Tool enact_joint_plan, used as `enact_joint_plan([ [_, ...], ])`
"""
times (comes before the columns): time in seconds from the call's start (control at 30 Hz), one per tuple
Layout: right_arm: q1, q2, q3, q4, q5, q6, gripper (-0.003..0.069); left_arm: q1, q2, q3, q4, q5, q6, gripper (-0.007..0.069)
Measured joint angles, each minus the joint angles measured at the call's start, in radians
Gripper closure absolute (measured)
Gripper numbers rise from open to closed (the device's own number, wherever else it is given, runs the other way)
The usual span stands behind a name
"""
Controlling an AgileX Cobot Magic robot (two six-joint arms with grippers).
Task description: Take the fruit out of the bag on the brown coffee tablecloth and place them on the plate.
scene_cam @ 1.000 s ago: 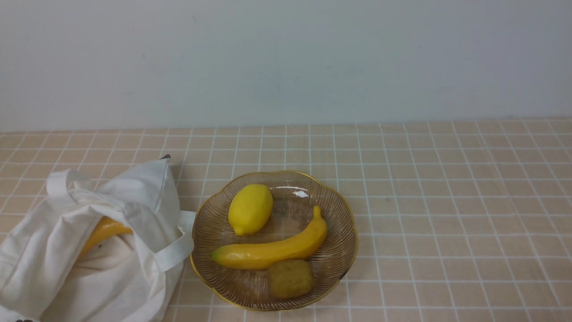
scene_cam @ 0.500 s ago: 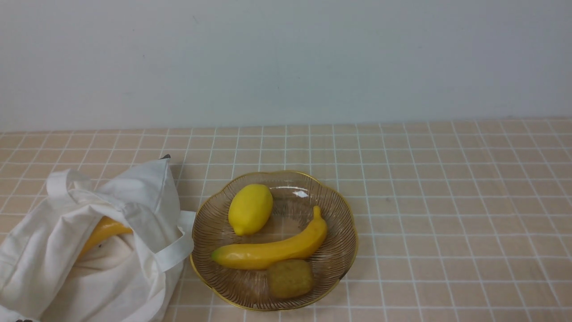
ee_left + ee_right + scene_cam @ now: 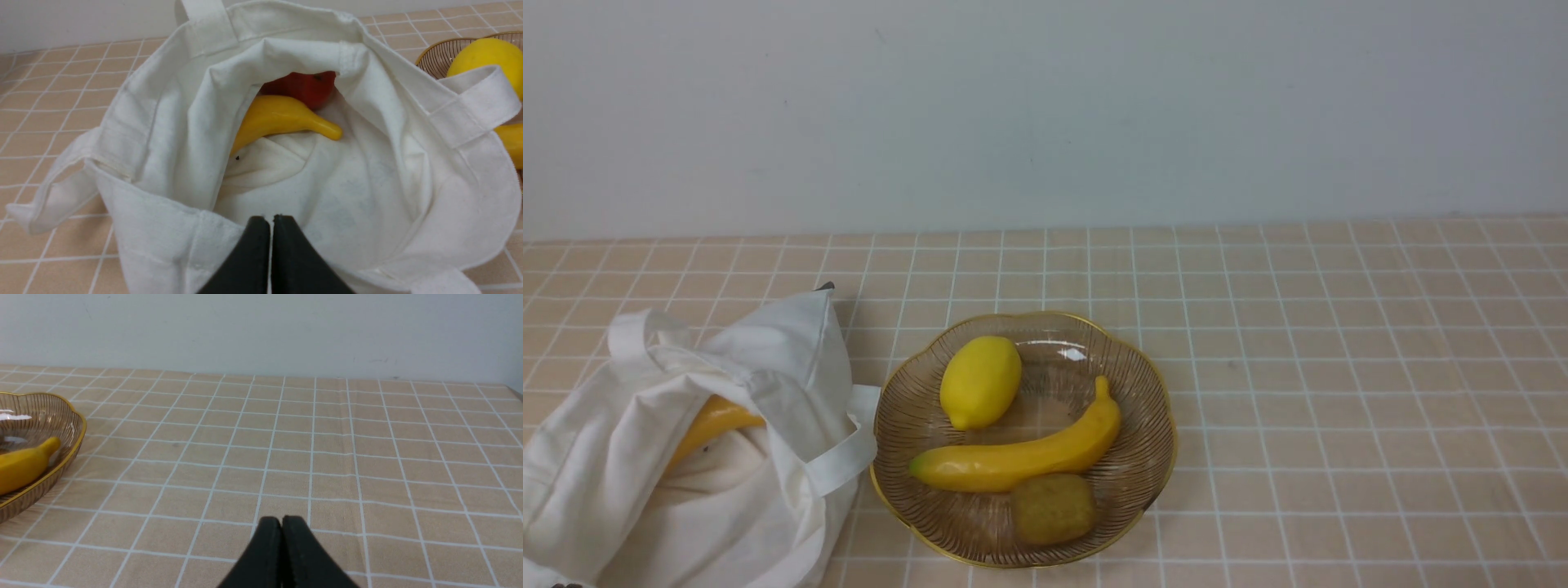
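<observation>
The white cloth bag slumps at the front left of the checked tablecloth, its mouth open. Inside lies a yellow banana with a red fruit behind it. The ribbed glass plate right of the bag holds a second banana, a lemon and a brownish kiwi. My left gripper is shut and empty, hovering at the bag's near rim. My right gripper is shut and empty over bare cloth, right of the plate. Neither arm shows in the front view.
A pale wall rises behind the table. One bag strap drapes against the plate's left rim. The cloth stretches right of the plate with only its grid lines showing.
</observation>
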Motion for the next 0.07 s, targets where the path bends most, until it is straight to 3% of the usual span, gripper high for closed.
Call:
enact_joint_plan([
  [0.07,0.0,0.0,0.0,0.0,0.0,0.0,0.0673,0.0,0.0,0.0,0.0,0.0,0.0,0.0632],
])
